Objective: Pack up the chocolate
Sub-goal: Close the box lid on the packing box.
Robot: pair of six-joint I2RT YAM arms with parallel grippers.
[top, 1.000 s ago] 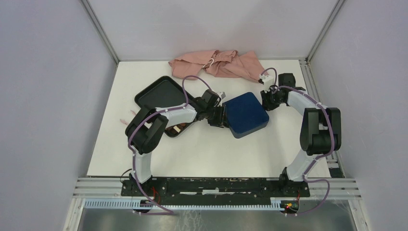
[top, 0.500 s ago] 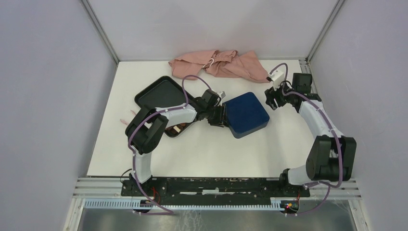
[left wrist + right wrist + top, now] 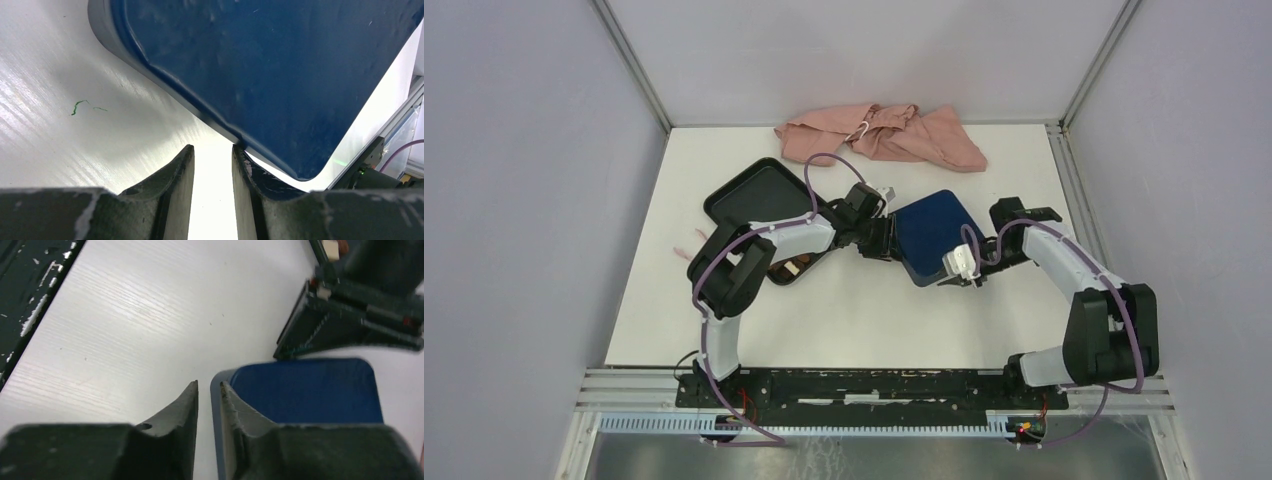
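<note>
Top view: chocolate (image 3: 790,267) lying in black tray (image 3: 746,190) beneath left arm (image 3: 769,240); blue box (image 3: 929,232) sitting on bench (image 3: 854,315).
Left wrist: left end effector (image 3: 212,147) standing narrow, gripping nothing, fingertip (image 3: 241,154) touching box.
Right wrist: right end effector (image 3: 209,382) standing narrow, straddling box corner.

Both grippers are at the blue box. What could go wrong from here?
1. The right gripper has only the corner wall of the blue box at its jaws, lying against one finger. Closing may shove or twist the box rather than grip it.
2. The left gripper has nothing between its jaws and one finger just touches the box edge. It may not brace the box, which could slide on the smooth table.
</note>
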